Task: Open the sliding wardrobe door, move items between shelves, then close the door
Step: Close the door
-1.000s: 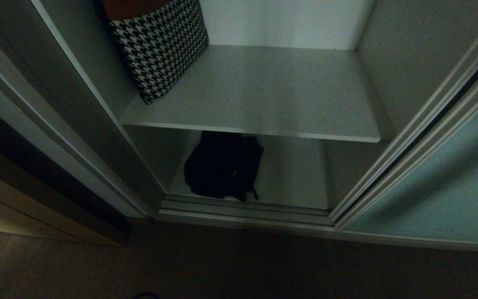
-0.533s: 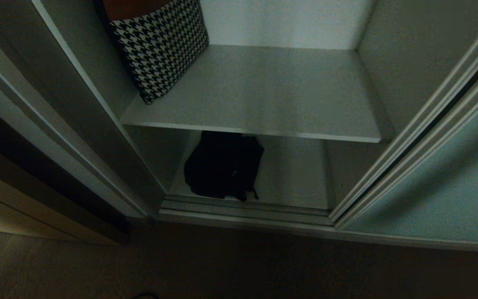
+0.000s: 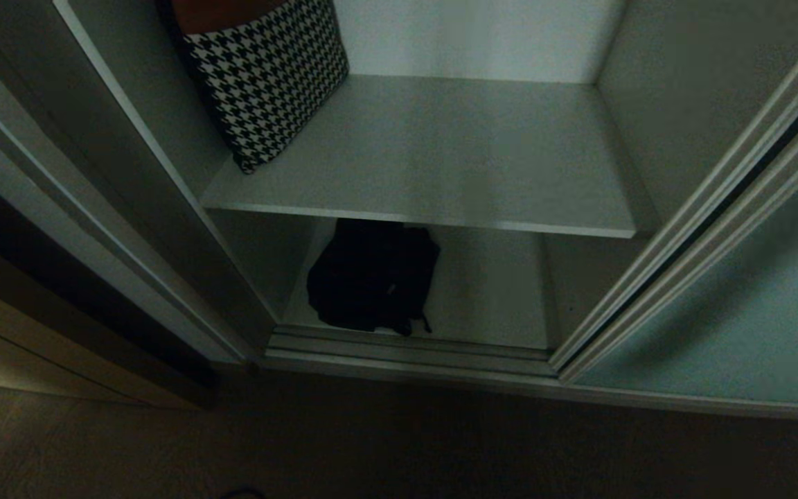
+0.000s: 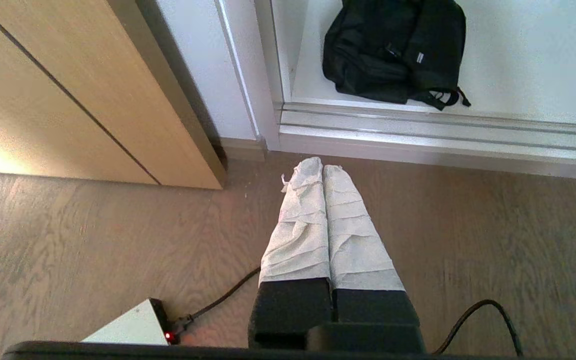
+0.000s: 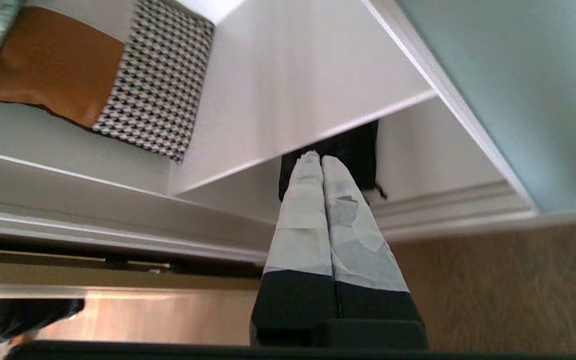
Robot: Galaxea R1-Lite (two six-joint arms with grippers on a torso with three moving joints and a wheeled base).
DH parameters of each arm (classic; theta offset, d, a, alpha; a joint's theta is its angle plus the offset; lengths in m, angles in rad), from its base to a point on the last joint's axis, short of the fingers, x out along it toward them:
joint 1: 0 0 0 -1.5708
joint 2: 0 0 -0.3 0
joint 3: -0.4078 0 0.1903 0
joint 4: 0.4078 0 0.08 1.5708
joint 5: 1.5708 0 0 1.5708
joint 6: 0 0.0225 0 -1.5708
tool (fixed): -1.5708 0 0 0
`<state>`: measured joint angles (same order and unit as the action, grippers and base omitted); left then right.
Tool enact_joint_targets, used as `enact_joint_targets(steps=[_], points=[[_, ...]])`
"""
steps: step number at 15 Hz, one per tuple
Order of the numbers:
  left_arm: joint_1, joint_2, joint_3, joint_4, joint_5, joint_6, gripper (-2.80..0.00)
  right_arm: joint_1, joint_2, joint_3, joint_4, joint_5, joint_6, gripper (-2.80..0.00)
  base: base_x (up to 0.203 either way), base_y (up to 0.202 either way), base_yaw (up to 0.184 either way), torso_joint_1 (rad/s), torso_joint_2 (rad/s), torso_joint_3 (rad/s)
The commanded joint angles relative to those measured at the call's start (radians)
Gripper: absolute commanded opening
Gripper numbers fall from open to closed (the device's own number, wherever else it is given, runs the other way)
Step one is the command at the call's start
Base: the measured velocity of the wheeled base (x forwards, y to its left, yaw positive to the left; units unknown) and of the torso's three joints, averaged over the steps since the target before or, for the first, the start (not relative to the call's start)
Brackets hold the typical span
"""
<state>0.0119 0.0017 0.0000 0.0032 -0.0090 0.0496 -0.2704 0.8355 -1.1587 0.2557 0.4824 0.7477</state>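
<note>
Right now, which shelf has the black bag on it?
The bottom shelf. The black bag lies there; the upper shelf holds only a checked cushion.

Houndstooth cushion [image 3: 267, 76] with tan-brown panel, propped tilted at left end of upper board, leaning on wardrobe's left side wall; lower corner near board's front-left edge; wooden cabinet [image 4: 68, 90], light oak face with thin dark seam, standing left of wardrobe, its corner near door track [image 4: 418, 132]; track grooved, pale, running along wardrobe's front bottom edge; floor [image 4: 93, 235] grey-brown wood grain; small white box [image 4: 128, 330] with red light on floor, black cable [image 4: 218, 300] plugged into it; second black cable [image 4: 488, 312] curving on floor nearby.
</note>
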Motion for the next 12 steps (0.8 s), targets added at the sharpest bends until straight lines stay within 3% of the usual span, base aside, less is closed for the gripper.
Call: enact_joint_targets(steps=[1,3,12], points=[[0.0,0.001,0.0,0.0,0.0,0.001,-2.8,-0.087,0.054,-0.005,0.001,0.074,0.005,-2.8,0.0,0.0,0.0,0.0,0.0,0.0],[0.0,0.001,0.0,0.0,0.0,0.001,-2.8,-0.142,0.112,-0.011,-0.006,0.191,0.007,-2.8,0.0,0.0,0.0,0.0,0.0,0.0],[0.0,0.001,0.0,0.0,0.0,0.001,-2.8,-0.15,0.301,-0.018,-0.219,0.224,0.058,-2.8,0.0,0.0,0.0,0.0,0.0,0.0]])
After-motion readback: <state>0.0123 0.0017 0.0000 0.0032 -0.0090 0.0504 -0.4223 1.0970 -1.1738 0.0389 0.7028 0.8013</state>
